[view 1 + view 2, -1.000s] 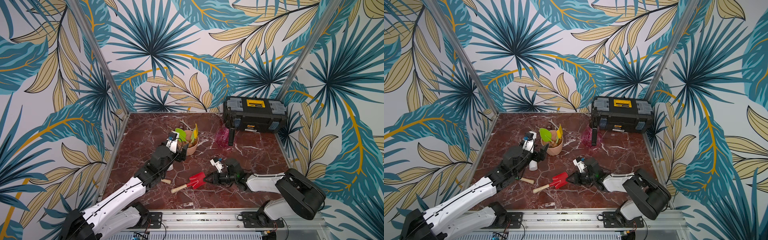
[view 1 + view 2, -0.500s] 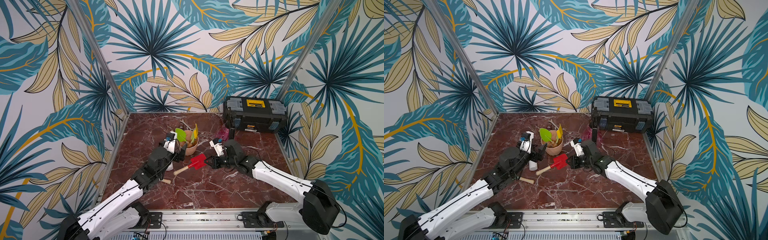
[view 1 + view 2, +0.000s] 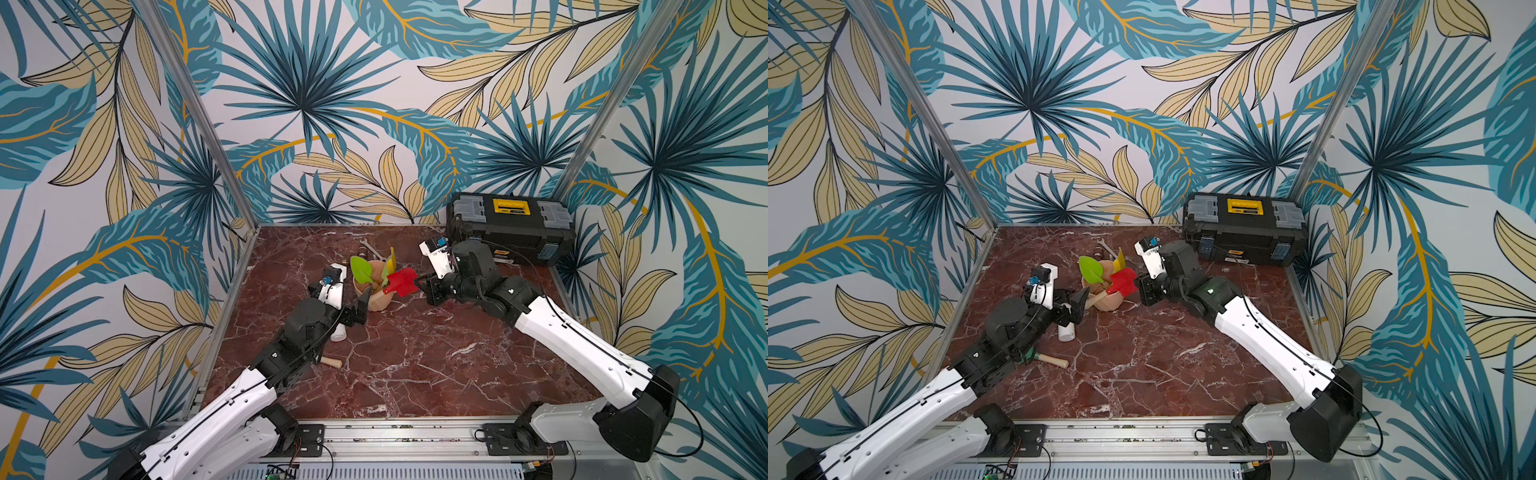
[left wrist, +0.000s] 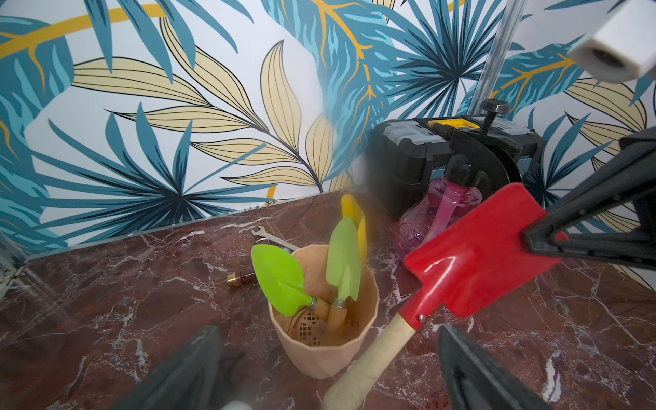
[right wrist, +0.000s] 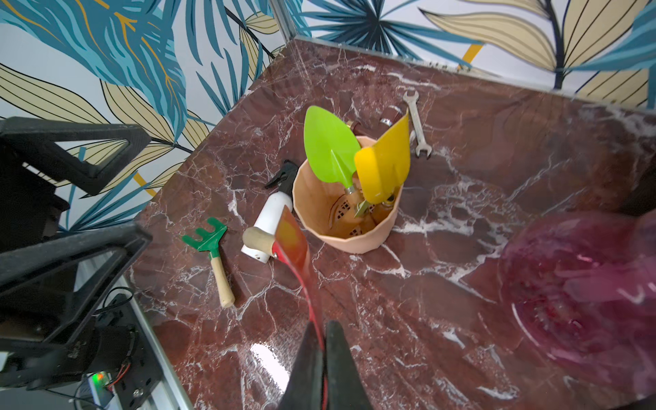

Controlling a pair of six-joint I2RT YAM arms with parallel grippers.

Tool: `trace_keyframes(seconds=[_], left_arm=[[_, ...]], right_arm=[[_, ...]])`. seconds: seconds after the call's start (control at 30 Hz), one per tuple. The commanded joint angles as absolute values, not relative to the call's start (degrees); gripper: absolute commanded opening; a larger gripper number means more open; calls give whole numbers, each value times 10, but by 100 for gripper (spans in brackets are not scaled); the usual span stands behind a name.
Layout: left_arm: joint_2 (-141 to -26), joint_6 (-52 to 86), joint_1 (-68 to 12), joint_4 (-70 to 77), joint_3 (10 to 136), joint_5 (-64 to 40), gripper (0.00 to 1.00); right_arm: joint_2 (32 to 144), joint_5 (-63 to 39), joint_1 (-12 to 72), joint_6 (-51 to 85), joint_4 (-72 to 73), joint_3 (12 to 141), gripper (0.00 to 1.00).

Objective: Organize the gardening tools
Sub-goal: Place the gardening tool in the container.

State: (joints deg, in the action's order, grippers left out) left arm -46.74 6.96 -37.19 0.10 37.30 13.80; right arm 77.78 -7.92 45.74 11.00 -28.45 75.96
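My right gripper (image 5: 321,330) is shut on the blade edge of the red shovel (image 3: 402,281), holding it in the air just right of the peach pot (image 3: 380,303). Its wooden handle (image 4: 372,362) slants down between the fingers of my left gripper (image 4: 330,340), which is open and touches neither side of it. In the pot stand two lime-green trowels (image 4: 280,277) (image 4: 344,262) and a yellow scoop (image 5: 385,159). The dark green rake (image 5: 209,238) lies flat on the marble beside my left arm (image 3: 1009,328).
A black toolbox (image 3: 511,232) stands at the back right, with a pink spray bottle (image 4: 440,213) in front of it. A white spray bottle (image 3: 338,332) lies left of the pot. Behind the pot lie a silver wrench (image 5: 417,120) and brass fittings (image 4: 241,278).
My right gripper has carried the red shovel from the front of the table up and back to the pot. The left gripper has opened wider and shifted slightly away from the pot.
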Motion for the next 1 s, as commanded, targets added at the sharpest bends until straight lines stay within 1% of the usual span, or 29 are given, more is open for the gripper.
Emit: trace_keyframes(seconds=[0.0,0.07,0.17,0.23,0.5,0.67,0.97], left_arm=[[-456,66,-374,-18,368,146,100],[-455,67,-374,-20,368,149,100],[-454,66,-374,-21,366,154,100],[-456,66,-374,-20,364,158,100],[-454,64,-374,-19,356,167,100],[-453,58,-374,-22,355,177,100],[-450,63,-374,-21,344,179,100]], right_arm=[[794,-28,456,58,-321,801,0],[801,-16,457,47,-320,824,0],[810,-34,457,32,-306,844,0],[823,-24,458,19,-319,868,0],[891,118,505,-39,-408,968,0],[936,175,538,-63,-459,1027,0],[1003,273,599,-83,-471,1061,0]])
